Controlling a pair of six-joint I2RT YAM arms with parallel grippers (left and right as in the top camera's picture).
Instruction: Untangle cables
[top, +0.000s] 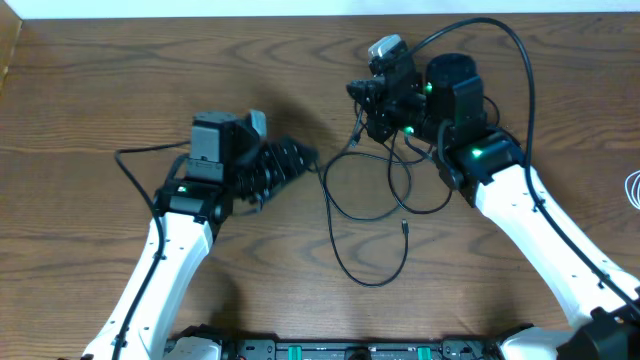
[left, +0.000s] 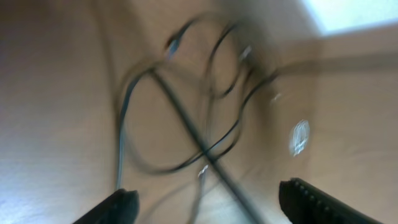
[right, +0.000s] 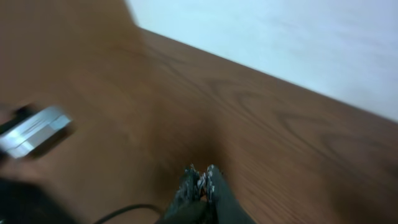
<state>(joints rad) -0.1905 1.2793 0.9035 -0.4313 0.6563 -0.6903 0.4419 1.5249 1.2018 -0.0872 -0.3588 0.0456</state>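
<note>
Left wrist cam: my left gripper (left: 208, 202) is spread wide, fingers (left: 118, 208) at the two bottom corners, nothing clamped. One black strand of the cables (left: 186, 122) cuts diagonally thru the gap btwn them, upper left down toward the right-hand finger. It touches neither, as far as the blur lets me see. Past it more black loops overlap, all smeared.

Right wrist cam: my right gripper (right: 202, 178) is clenched, tips together. Whether a cord is pinched in there, can't tell. A dark cord (right: 130, 209) curls in just left of the tips; cable or arm wire, can't tell. There's a blurred silver block (right: 34, 130) off to the left, no idea what it is.

Overhead: the black tangle lies on the wooden table (top: 100, 80) btwn my two arms, nearer the right one, w/ its far end rising to the right gripper. The biggest loop is a long narrow U, long axis far-to-near, closed end toward my base. A plug end (top: 404, 228) forms the tip of that U's right arm, lined up far-to-near too. A rounder loop lies farther out, axis left-right. My left tips point right, just beside the tangle's left edge. Out at the right table edge, well apart, sits the white cord (top: 633, 190). The thick arm wire (top: 528, 75) arches over my right wrist.
</note>
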